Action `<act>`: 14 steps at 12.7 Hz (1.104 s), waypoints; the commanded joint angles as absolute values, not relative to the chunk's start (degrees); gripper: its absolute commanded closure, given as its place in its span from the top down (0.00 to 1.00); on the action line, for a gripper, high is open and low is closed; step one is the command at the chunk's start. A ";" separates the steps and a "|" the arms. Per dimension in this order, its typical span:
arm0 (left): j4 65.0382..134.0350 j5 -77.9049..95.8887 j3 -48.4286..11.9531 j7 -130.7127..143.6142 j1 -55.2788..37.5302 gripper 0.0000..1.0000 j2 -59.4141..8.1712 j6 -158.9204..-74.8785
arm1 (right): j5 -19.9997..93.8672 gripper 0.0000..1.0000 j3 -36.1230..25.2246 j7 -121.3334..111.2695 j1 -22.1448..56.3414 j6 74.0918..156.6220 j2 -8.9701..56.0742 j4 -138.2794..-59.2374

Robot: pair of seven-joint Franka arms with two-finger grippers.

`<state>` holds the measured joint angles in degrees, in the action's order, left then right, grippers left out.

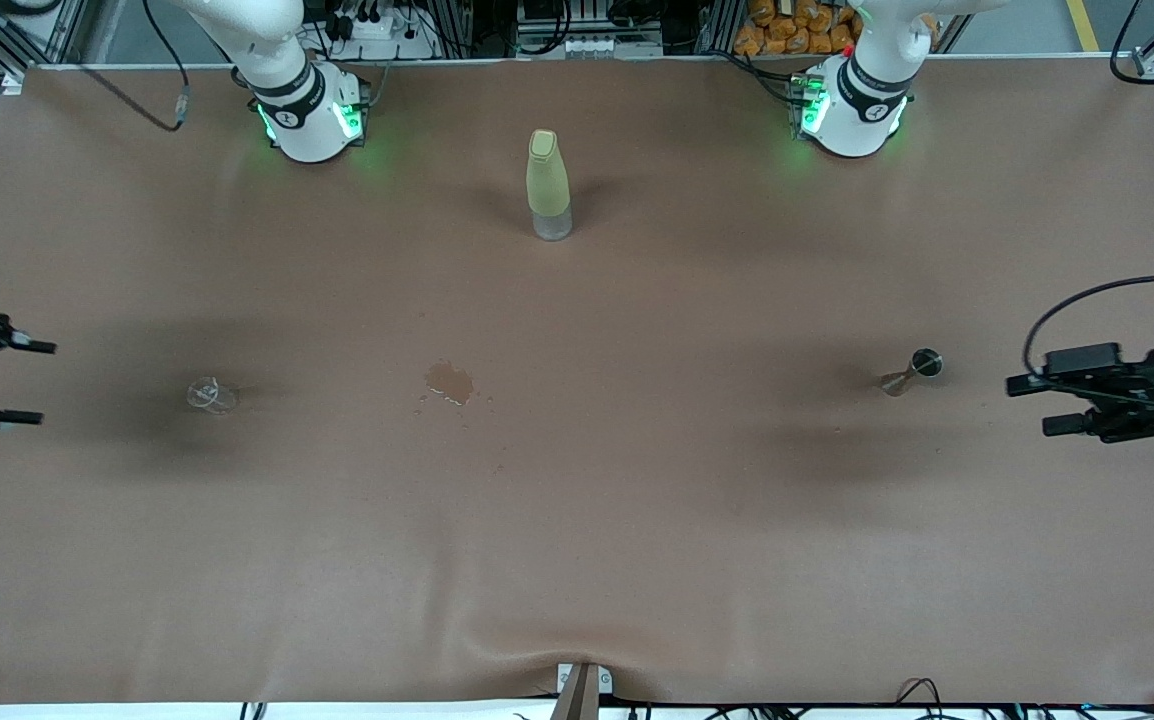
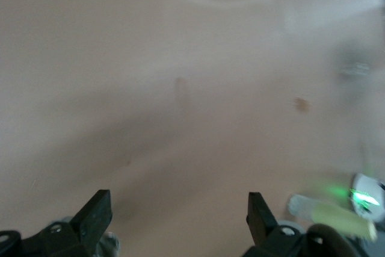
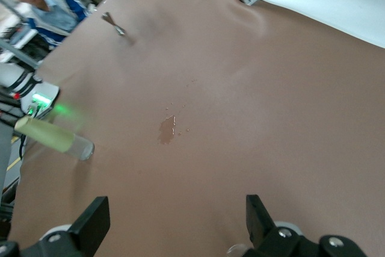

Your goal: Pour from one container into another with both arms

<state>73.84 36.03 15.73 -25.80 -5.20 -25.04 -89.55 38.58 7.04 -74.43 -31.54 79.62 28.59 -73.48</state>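
The tiny clear cup (image 1: 209, 395) stands on the brown table toward the right arm's end. My right gripper (image 1: 45, 382) hovers beside it at the table's edge, open and holding nothing. In the right wrist view its gripper (image 3: 175, 209) frames bare table, and the cup's rim (image 3: 237, 250) peeks out by one finger. The small metal jigger (image 1: 912, 372) stands toward the left arm's end, also seen as the jigger (image 3: 114, 23) in the right wrist view. My left gripper (image 1: 1027, 406) hangs open beside it, apart from it. The left wrist view shows its gripper (image 2: 177, 206) open over bare table.
A tall pale yellow-green bottle (image 1: 548, 185) stands upright between the two arm bases, farther from the front camera than both cups. A small brown spill (image 1: 450, 380) marks the table between cup and jigger. The table cloth (image 1: 577, 560) wrinkles near the front edge.
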 commanded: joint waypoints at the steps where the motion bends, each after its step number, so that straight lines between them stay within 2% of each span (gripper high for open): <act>1: 74.09 25.70 16.17 -4.23 -11.14 1.00 -22.24 -91.67 | 36.39 1.00 6.68 -62.02 -29.63 80.42 24.27 -75.85; 4: 74.09 11.90 16.17 7.72 -18.18 1.00 -20.83 -91.67 | 31.67 1.00 6.42 -43.75 -25.34 80.07 19.36 -75.76; 7: 74.44 9.14 15.82 7.91 -18.19 1.00 -18.11 -91.85 | 26.98 1.00 5.11 -30.18 -20.05 80.42 14.79 -76.20; 9: 75.49 8.70 15.82 9.04 -18.46 1.00 -15.66 -92.11 | 20.44 1.00 1.51 -22.45 -14.79 80.51 11.62 -76.29; 11: 79.43 8.61 15.38 8.88 -18.37 1.00 -11.80 -95.87 | 12.78 1.00 -0.26 -16.81 -12.40 80.25 9.07 -75.85; 13: 87.32 8.26 14.94 8.79 -18.02 1.00 -6.45 -102.36 | 6.27 1.00 -1.31 -11.62 -10.12 79.98 6.08 -76.02; 14: 88.76 8.17 12.85 8.88 -15.15 1.00 -5.63 -103.96 | 5.11 1.00 -1.49 -11.17 -9.59 78.85 5.11 -76.03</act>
<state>80.28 9.86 15.56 7.93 -17.79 -11.51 -98.90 9.00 -0.01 -14.47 -12.00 79.45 8.66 -73.88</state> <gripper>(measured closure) 0.000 0.000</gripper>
